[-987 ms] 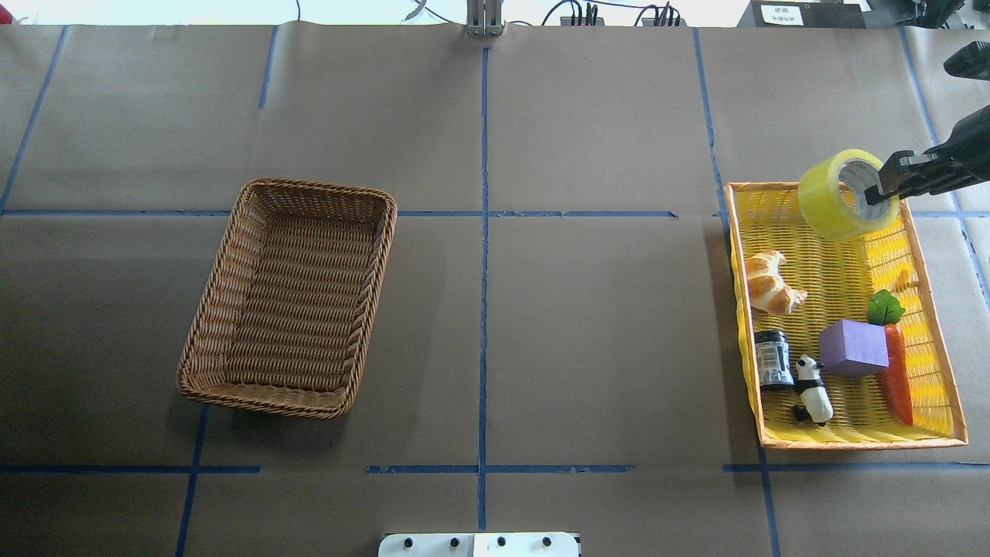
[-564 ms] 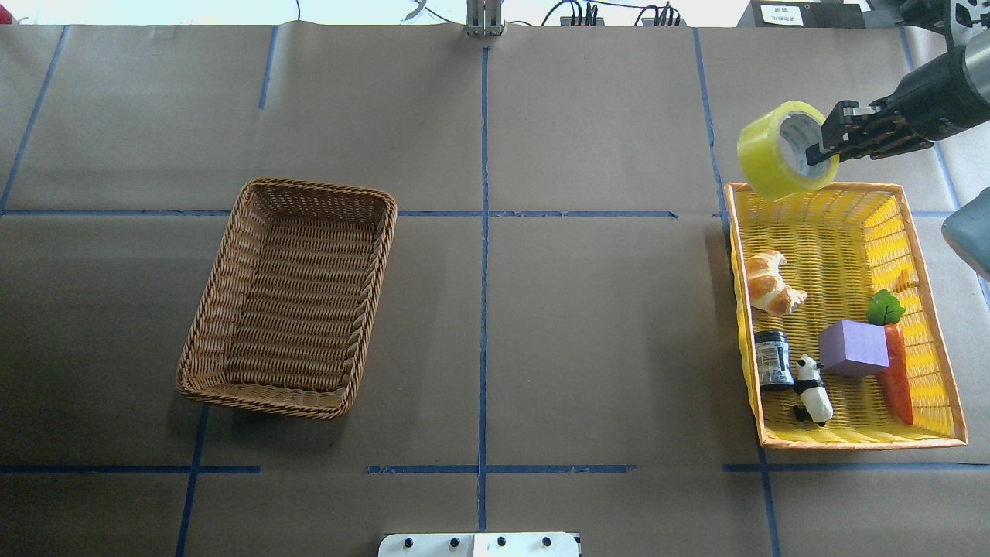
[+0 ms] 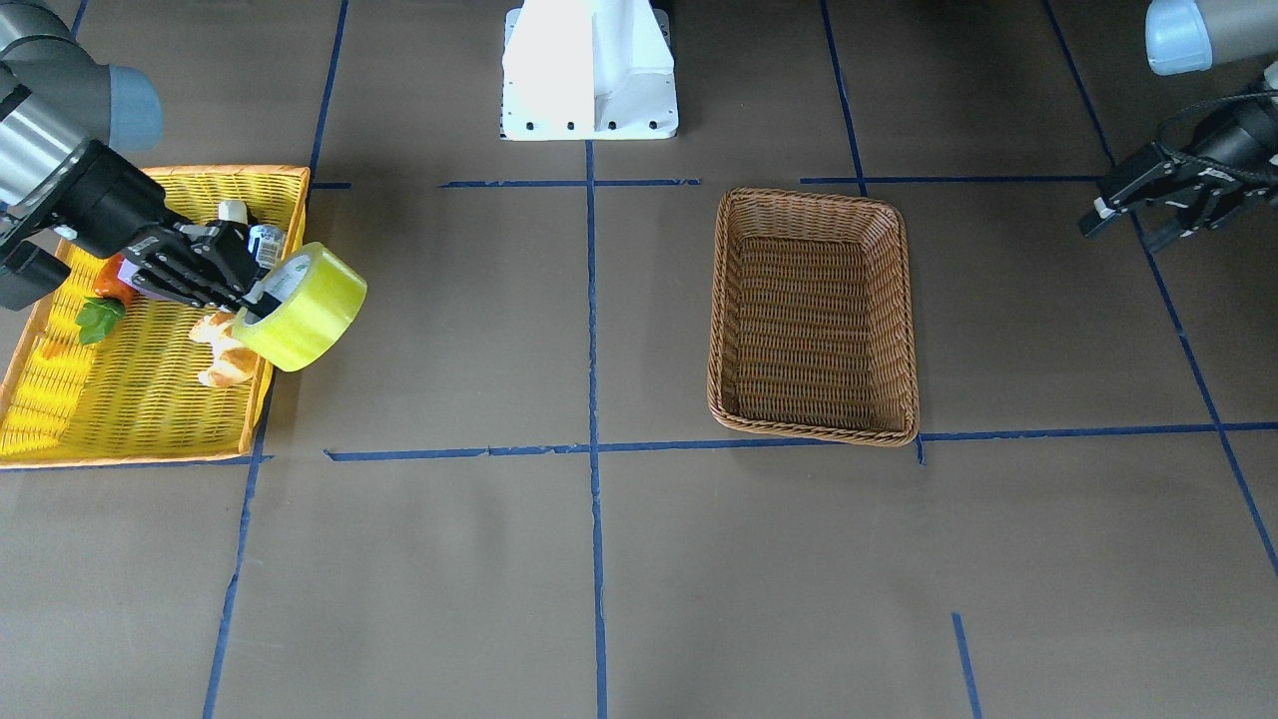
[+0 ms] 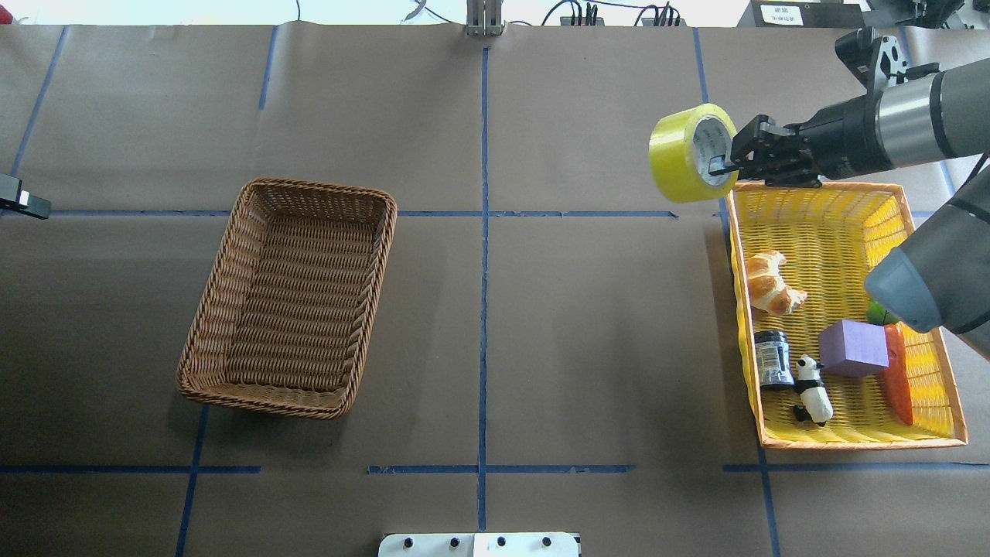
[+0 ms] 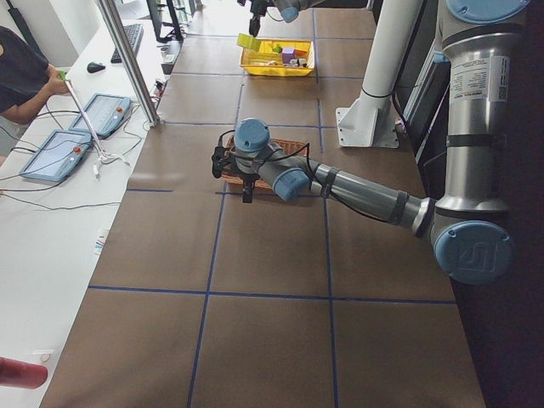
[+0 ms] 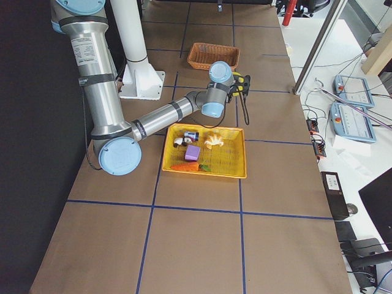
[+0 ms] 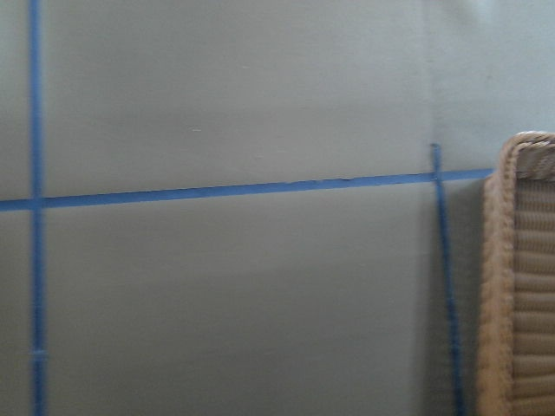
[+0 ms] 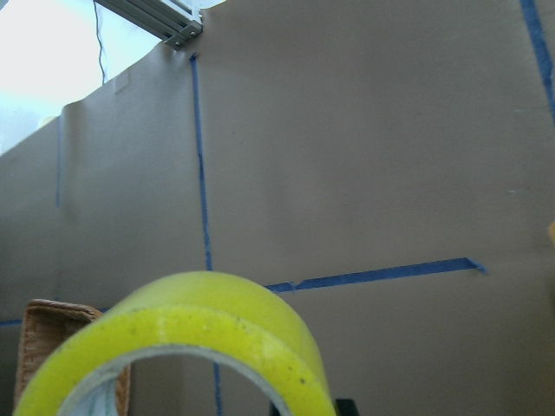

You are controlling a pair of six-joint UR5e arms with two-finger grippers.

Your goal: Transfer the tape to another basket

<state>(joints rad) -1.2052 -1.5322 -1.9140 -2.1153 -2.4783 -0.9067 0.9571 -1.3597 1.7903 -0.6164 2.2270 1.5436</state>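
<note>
Right pincer (image 4: 723, 164) clamped on the packing tape roll (image 4: 684, 155), aloft just past a corner of the yellow basket (image 4: 820, 188); left pincer (image 3: 1118, 225) parted, moving in toward the wicker basket. Carry it high across the worktop (image 4: 588, 309), clear the wicker basket (image 4: 290, 309) rim, release low.

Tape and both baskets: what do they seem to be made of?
The tape: glossy translucent yellow plastic film wound on a grey-white core, likely cardboard. The brown basket: woven wicker or rattan, matte, strands visible. The yellow basket: woven too, bright uniform colour suggests dyed or plastic strands; cannot tell which.
</note>
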